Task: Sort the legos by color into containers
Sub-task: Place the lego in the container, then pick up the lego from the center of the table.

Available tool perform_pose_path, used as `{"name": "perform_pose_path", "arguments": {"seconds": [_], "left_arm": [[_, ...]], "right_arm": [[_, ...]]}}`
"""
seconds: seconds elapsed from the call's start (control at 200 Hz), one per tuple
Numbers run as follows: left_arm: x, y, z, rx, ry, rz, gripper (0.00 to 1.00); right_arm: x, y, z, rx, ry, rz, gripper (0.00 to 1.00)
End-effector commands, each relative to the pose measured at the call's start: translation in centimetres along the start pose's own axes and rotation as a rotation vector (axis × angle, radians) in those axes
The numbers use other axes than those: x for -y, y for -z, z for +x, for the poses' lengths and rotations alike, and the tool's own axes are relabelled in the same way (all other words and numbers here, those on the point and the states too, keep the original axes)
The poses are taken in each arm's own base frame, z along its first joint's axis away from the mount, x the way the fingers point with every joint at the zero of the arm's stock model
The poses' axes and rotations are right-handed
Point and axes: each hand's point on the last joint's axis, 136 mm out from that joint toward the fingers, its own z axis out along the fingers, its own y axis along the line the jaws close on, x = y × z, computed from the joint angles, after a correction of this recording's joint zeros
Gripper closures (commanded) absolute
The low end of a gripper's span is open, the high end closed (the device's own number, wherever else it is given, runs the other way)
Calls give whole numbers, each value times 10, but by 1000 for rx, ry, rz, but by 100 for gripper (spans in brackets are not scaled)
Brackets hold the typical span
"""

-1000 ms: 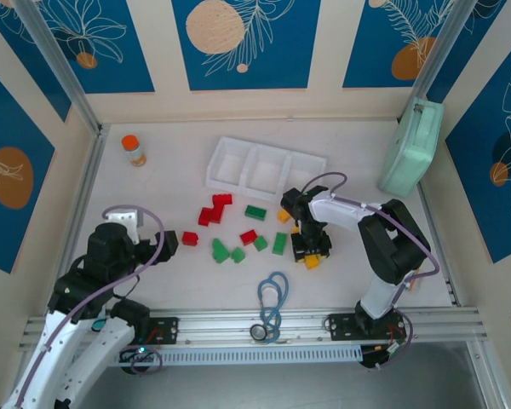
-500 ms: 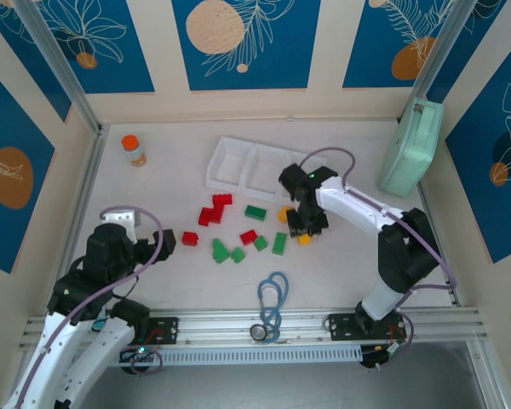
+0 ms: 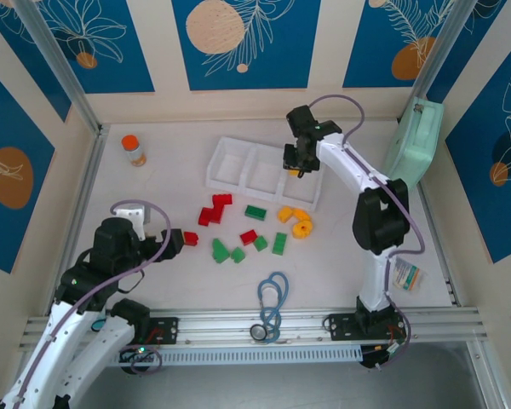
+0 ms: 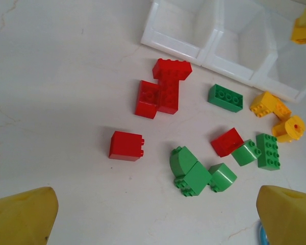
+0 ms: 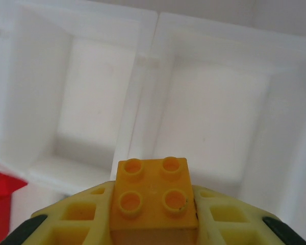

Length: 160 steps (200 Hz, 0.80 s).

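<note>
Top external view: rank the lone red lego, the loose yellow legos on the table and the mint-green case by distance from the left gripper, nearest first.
1. Lone red lego, directly in front of the left gripper.
2. Yellow legos, mid-table, off to the right.
3. Mint-green case, far right corner.

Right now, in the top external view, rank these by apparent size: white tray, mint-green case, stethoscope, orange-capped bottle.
1. white tray
2. mint-green case, propped against the wall, so its face may be foreshortened
3. stethoscope
4. orange-capped bottle
</note>
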Motion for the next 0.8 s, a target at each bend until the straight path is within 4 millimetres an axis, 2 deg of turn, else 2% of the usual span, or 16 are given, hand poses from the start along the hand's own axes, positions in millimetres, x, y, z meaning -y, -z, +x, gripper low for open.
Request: {"name": "perform_pose_path", "arguments": {"seconds": [0.0,0.135,0.22,0.44,0.55,0.665,0.775,0.795], "left_arm": [[9,-1,2,3,-30,56,1],[13,0,1,8,-36,77,1],[13,1,0,12,-35,81,1],[16,4,-2,40,-24,103,0],[15,7,-6,77,7,105,1],[9,14,-10,130,33,83,1],[13,21,-12,143,-4,106,1],[17,21,-12,141,-13,123,1]], "right_arm": [[9,-6,-7,2,-22,25,71],[18,-17,-6,-15,-50,32,67],[20,-19,-4,-24,-58,32,61],[22,-4,5,-36,-67,25,27],[22,14,14,-38,-93,3,18],[21,34,35,-42,-110,-27,10],[21,43,69,-85,-100,-35,6],[22,43,76,-95,-101,-30,1]]}}
